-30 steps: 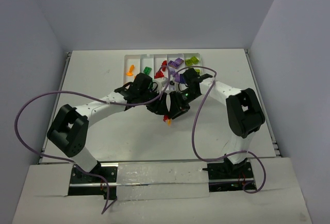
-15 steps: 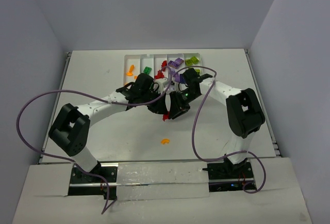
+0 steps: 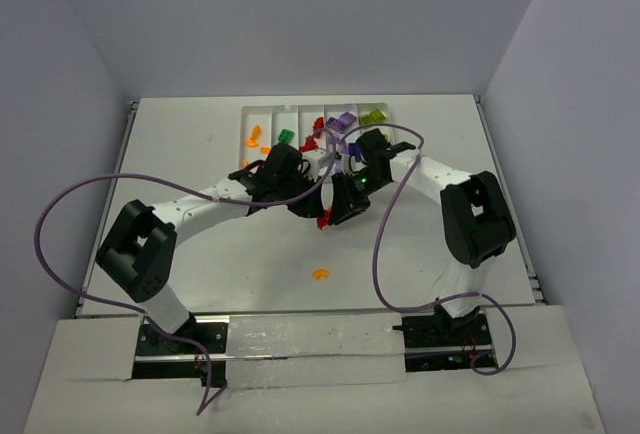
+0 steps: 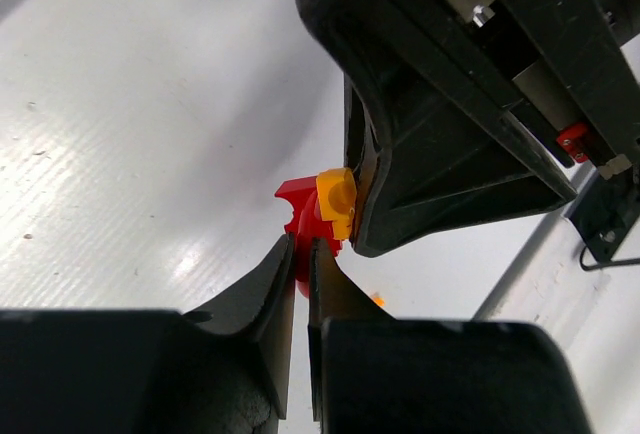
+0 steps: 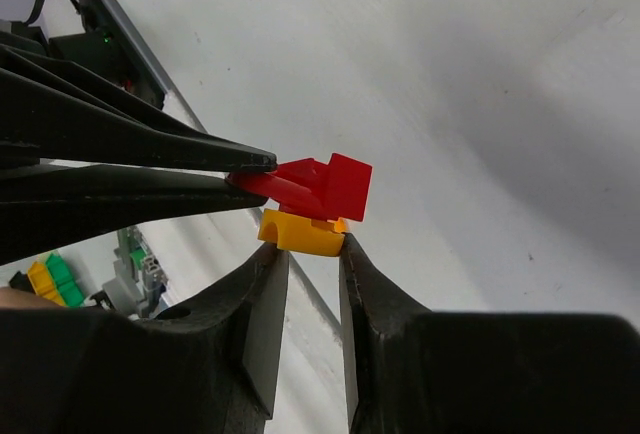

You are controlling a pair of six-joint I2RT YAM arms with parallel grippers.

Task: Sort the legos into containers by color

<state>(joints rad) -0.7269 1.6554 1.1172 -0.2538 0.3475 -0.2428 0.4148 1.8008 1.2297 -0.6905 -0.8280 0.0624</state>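
My left gripper (image 3: 308, 206) and right gripper (image 3: 335, 212) meet tip to tip above the table's middle. Between them is a joined pair of legos. In the left wrist view my left gripper (image 4: 302, 244) is shut on the red brick (image 4: 298, 216). In the right wrist view my right gripper (image 5: 305, 249) is shut on the small orange brick (image 5: 300, 234), which is stuck under the red brick (image 5: 325, 186). A curved orange brick (image 3: 320, 275) lies loose on the table in front. The white tray (image 3: 300, 111) at the back holds orange (image 3: 252, 136), green (image 3: 286, 136), red (image 3: 315, 132), purple (image 3: 342, 120) and lime (image 3: 372, 115) bricks.
A tiny orange piece (image 3: 210, 137) lies in the left of the tray. Purple cables loop over both arms and across the table. Grey walls close in the table at the back and sides.
An orange curved brick that hung under the red one a second ago has dropped to the table in front. Both grippers have shifted slightly toward the tray with the joined pair.
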